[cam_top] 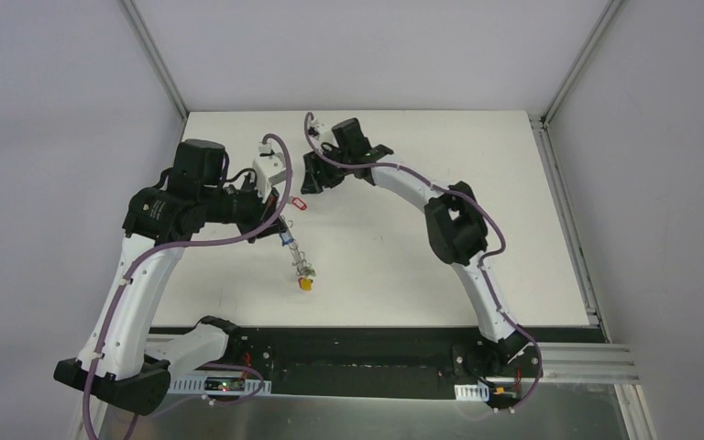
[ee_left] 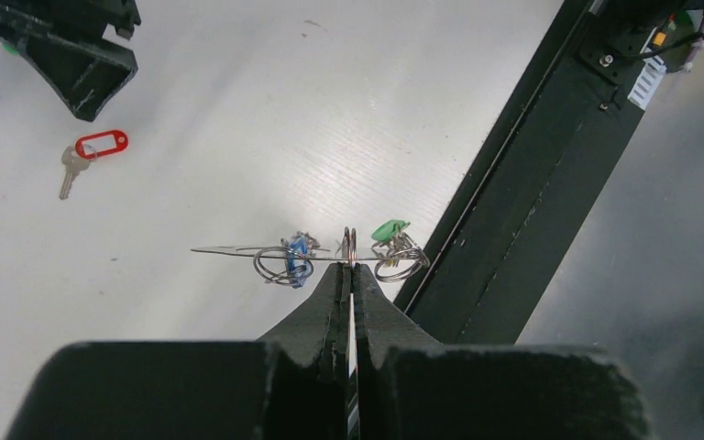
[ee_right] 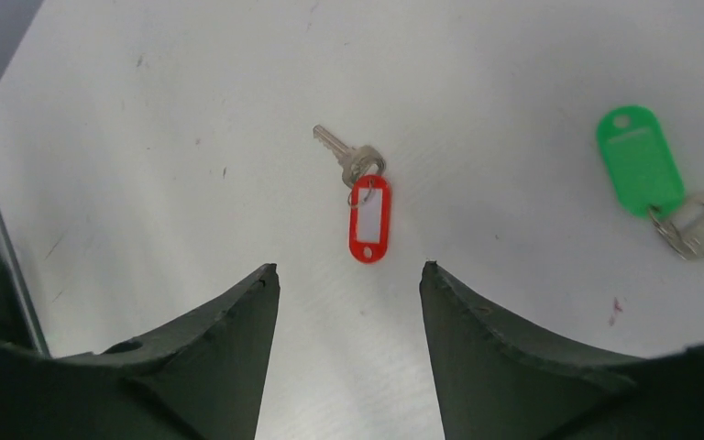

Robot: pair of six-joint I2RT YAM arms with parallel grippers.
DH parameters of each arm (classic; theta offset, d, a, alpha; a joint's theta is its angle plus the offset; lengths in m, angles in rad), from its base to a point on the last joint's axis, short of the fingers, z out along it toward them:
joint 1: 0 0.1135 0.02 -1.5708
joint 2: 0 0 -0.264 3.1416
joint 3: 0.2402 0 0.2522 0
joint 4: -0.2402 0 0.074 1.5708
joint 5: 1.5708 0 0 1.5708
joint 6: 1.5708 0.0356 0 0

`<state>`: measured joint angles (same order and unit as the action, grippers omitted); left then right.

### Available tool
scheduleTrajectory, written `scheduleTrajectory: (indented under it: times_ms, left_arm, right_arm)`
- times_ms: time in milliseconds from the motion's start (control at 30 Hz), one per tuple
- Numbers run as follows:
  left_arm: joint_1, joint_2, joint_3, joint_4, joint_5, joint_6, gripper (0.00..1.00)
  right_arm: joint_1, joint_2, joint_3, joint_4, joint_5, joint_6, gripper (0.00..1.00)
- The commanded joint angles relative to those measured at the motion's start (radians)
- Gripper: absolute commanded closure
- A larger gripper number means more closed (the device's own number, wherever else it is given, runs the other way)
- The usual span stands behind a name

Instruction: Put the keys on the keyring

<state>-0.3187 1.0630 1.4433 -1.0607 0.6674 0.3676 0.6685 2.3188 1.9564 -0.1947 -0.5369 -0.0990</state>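
Left gripper [ee_left: 349, 275] nearest lens: pinched fully shut on keyring [ee_left: 238, 250] wire, loop seen edge-on above table [ee_left: 238, 92]. Blue-tag key [ee_left: 298, 254] and green-tag key [ee_left: 390, 230] appear threaded on it, either side of grip. Red-tag key [ee_right: 369, 218] lies loose, flat on table. Right gripper [ee_right: 348, 270] hovers over it, jaws wide apart, empty. Judgement: pickup in hand; straddle tag across narrow width, leave key's small ring clear for threading. No container in view.

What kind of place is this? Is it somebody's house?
Probably a robot lab, not a house: a robot's left arm and right arm bolted at a white table, boxed in by plain walls on metal framing.
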Motion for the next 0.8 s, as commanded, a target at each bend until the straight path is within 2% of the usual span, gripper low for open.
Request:
scheduleTrajectory:
  times_ms: [0,233,500,633,767]
  left_arm:
    - [0.010,-0.034,-0.009,0.006,-0.039,0.004,1.00]
    - [0.010,-0.060,-0.043,0.037,-0.012,-0.013,1.00]
    - [0.010,-0.084,-0.082,0.055,0.003,-0.008,1.00]
    - [0.010,-0.084,-0.082,0.059,0.007,-0.009,1.00]
    - [0.010,-0.073,-0.066,0.060,0.010,-0.010,1.00]
  right_arm:
    - [0.069,0.128,0.240,-0.127,0.103,-0.043,0.39]
    - [0.129,0.239,0.345,-0.117,0.272,-0.110,0.40]
    - [0.159,0.316,0.371,-0.106,0.370,-0.154,0.49]
    - [0.162,0.319,0.359,-0.111,0.386,-0.162,0.55]
    - [0.162,0.289,0.319,-0.120,0.391,-0.171,0.70]
